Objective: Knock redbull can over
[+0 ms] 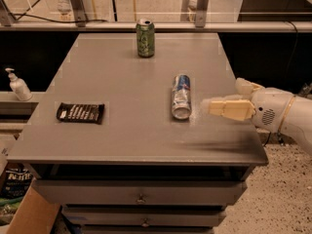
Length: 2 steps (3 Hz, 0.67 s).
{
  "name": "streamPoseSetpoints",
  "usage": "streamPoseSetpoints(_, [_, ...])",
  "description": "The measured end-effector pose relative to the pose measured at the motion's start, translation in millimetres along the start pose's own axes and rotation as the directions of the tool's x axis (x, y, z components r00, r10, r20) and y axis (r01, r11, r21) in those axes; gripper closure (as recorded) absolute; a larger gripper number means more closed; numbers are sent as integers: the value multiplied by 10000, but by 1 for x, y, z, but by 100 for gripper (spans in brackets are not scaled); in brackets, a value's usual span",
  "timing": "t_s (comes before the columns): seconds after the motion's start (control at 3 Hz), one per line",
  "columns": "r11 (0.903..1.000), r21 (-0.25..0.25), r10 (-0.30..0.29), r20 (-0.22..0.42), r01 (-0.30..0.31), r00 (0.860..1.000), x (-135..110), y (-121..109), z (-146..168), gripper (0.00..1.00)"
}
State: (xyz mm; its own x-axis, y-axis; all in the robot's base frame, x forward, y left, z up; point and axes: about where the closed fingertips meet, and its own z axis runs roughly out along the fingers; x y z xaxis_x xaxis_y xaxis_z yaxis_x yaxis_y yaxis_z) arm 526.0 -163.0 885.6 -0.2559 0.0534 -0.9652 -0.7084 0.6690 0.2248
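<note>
The redbull can (181,96), slim and silver with blue and red markings, lies on its side on the grey table (122,130), right of the middle, with its shiny end facing the front edge. My gripper (209,105) reaches in from the right, its cream fingers (225,107) pointing left, the tips a short way right of the can's front end and apart from it. A shorter green can (145,38) stands upright at the back of the table.
A dark snack bar wrapper (80,113) lies flat at the front left of the table. A white pump bottle (17,85) stands on a ledge to the left. Drawers are below the tabletop, and a cardboard box (24,213) sits on the floor at the lower left.
</note>
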Motion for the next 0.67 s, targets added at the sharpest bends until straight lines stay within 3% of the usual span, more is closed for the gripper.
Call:
streamPoseSetpoints(0.33, [9996, -233, -136, 165, 140, 9998, 2, -1, -15, 0])
streamPoseSetpoints(0.67, [9932, -852, -763, 390, 794, 9963, -7, 3, -33, 0])
